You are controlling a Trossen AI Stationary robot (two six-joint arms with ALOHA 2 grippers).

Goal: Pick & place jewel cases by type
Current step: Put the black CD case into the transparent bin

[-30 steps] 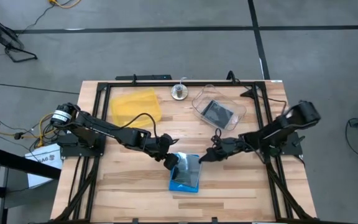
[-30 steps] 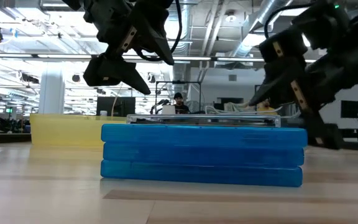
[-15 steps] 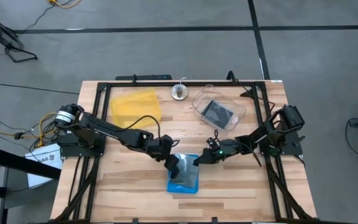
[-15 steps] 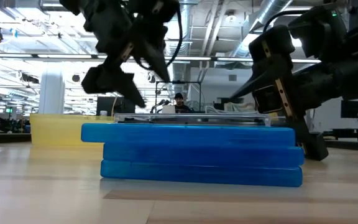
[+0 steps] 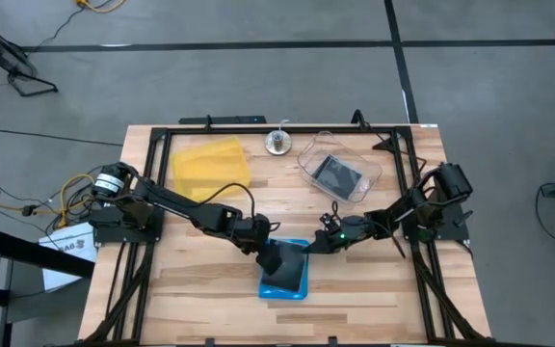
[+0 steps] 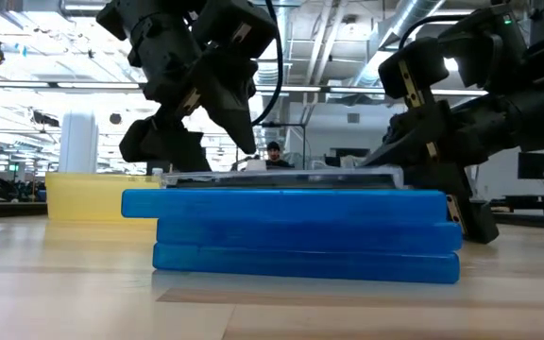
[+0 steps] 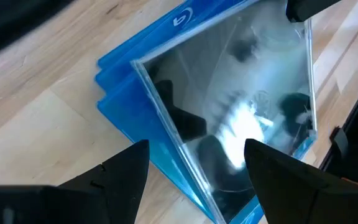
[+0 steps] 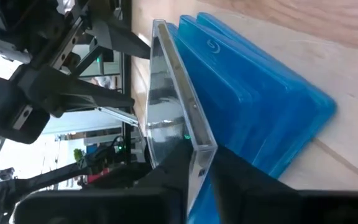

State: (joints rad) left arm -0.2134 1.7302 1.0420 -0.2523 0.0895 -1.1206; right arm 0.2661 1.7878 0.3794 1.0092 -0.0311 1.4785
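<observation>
A stack of three glossy, translucent blue jewel cases (image 6: 305,231) is lying flat on the pale, grained wooden table (image 5: 191,284) near its front middle, the uppermost one jutting out past the two beneath, and a thin clear jewel case (image 7: 241,118) is resting on top. The right gripper (image 8: 199,163) is pinching the clear case's hard corner edge between its fingers. The left gripper (image 7: 194,163) is hovering over that case with its dark fingers spread apart, bare wood lying open around the stack.
</observation>
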